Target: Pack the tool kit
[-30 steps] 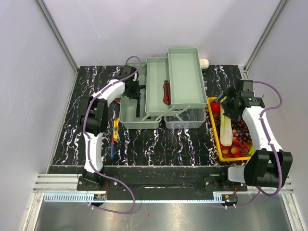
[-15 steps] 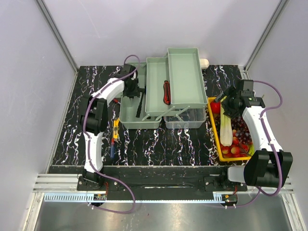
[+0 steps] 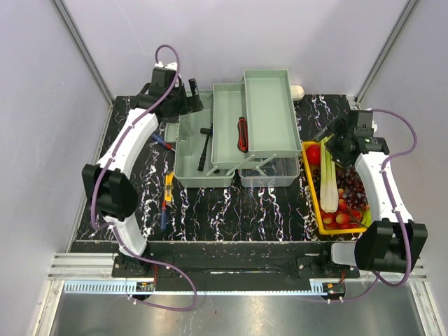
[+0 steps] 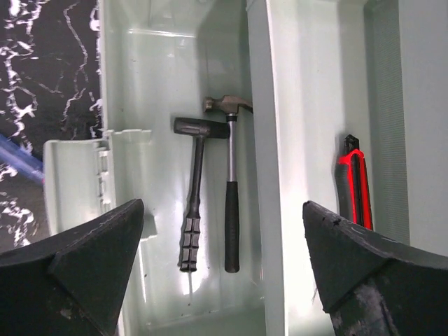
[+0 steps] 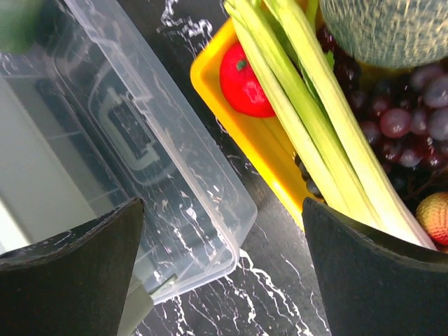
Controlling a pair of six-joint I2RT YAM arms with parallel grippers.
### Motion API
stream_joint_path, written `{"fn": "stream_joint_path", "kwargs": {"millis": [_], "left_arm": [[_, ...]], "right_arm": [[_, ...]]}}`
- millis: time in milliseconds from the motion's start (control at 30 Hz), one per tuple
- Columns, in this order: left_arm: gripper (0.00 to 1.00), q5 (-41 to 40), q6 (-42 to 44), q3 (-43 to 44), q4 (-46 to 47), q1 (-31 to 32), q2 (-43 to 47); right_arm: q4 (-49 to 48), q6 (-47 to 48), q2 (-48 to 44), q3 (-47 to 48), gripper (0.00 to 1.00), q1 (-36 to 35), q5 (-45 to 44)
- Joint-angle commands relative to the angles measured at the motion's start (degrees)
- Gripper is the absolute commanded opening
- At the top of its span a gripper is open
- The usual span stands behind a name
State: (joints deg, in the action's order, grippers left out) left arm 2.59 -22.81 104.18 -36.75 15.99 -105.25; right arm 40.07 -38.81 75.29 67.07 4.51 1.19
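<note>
Nearest, a yellow-handled tool [image 3: 169, 187] and a blue-handled tool [image 3: 163, 214] lie loose on the table [image 3: 231, 210], just left of the open tool kit [image 3: 203, 180]. Beyond, the right pincer [image 5: 222, 204] hangs spread and empty over the yellow produce crate, right of the kit. Farthest, the left pincer [image 4: 222, 205] is spread and empty above two hammers [image 4: 231, 203] in the base. Advised: grip each loose tool mid-handle and lay it parallel to the hammers.

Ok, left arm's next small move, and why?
Probably swing the left gripper, open and empty, toward the yellow-handled tool lying loose on the black marbled table beside the grey-green plastic tool box; two hammers already lie inside.
</note>
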Motion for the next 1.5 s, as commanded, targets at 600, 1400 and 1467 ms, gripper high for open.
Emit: {"fn": "stream_joint_path", "kwargs": {"millis": [600, 1400, 1467], "left_arm": [[0.86, -5.2, -6.6, -33.7, -2.0, -9.2, 16.0], [0.72, 1.5, -6.6, -44.2, 0.4, -9.2, 23.7], [0.74, 0.3, -6.5, -42.5, 0.0, -9.2, 25.3]], "right_arm": [[-16.3, 15.3, -2.1, 16.8, 0.99, 0.1, 20.2], [-15.0, 14.4, -1.9, 14.0, 0.99, 0.2, 18.7], [-14.9, 14.5, -1.9, 14.0, 0.98, 0.1, 18.7]]}}
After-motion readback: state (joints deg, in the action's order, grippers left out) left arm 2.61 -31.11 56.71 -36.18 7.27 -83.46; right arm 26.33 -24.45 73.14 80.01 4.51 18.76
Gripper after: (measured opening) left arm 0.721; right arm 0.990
